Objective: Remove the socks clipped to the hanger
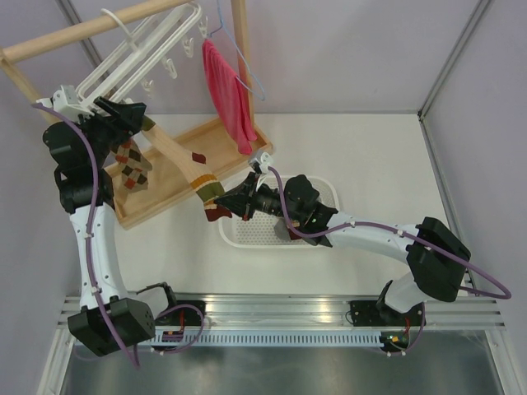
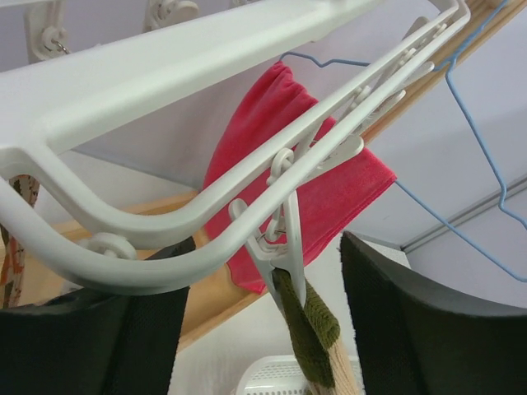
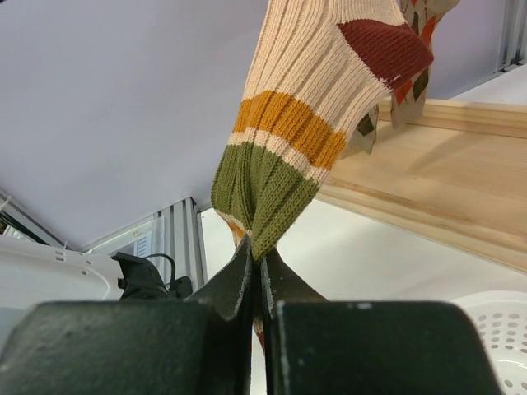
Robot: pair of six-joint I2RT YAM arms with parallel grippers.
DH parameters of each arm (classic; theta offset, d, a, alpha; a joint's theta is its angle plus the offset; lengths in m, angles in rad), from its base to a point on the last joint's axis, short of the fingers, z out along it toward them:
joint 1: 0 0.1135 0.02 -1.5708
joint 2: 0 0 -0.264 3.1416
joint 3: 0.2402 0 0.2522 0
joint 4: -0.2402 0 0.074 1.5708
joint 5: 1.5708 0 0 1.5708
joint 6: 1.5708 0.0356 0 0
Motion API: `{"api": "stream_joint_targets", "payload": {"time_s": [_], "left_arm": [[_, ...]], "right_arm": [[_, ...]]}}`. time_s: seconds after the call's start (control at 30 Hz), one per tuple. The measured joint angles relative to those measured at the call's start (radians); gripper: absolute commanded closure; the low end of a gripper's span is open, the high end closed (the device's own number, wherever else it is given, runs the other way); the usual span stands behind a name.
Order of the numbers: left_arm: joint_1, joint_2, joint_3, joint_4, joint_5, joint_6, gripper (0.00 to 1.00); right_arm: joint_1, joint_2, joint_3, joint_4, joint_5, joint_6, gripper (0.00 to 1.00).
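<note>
Tan sock [image 1: 177,156] w/ orange band is stretched taut from far left to centre, above the wooden tray [image 1: 156,196]. Its far end is held by a clip [image 2: 276,251] of the white hanger [image 1: 136,62]. Its near olive band is pinched in the fully closed R pincer [image 3: 259,276], just left of the white basket [image 1: 247,236]. The clip is straddled by the L pincer [image 2: 263,276], jaws wide apart, nothing gripped. An argyle sock [image 1: 132,169] is seen just left.

R gripper [image 1: 236,202] pinched the striped sock [image 1: 185,164] by its olive band beside the basket [image 1: 239,241], L gripper [image 1: 136,115] at the hanger [image 1: 136,53].
</note>
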Motion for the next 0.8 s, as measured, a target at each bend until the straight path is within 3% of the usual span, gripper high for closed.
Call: {"api": "stream_joint_targets", "payload": {"time_s": [0.2,0.23,0.27,0.33,0.8], "left_arm": [[0.0,0.013,0.0,0.013,0.008,-0.015,0.54],[0.0,0.013,0.0,0.022,0.012,-0.018,0.63],[0.0,0.013,0.0,0.027,0.017,-0.023,0.84],[0.0,0.014,0.0,0.037,0.027,-0.03,0.97],[0.0,0.023,0.0,0.082,0.053,-0.035,0.95]], "right_arm": [[0.0,0.0,0.0,0.0,0.0,0.0,0.99],[0.001,0.0,0.0,0.0,0.0,0.0,0.99],[0.002,0.0,0.0,0.0,0.0,0.0,0.99],[0.005,0.001,0.0,0.0,-0.002,0.001,0.99],[0.013,0.016,0.0,-0.003,-0.004,0.004,0.99]]}}
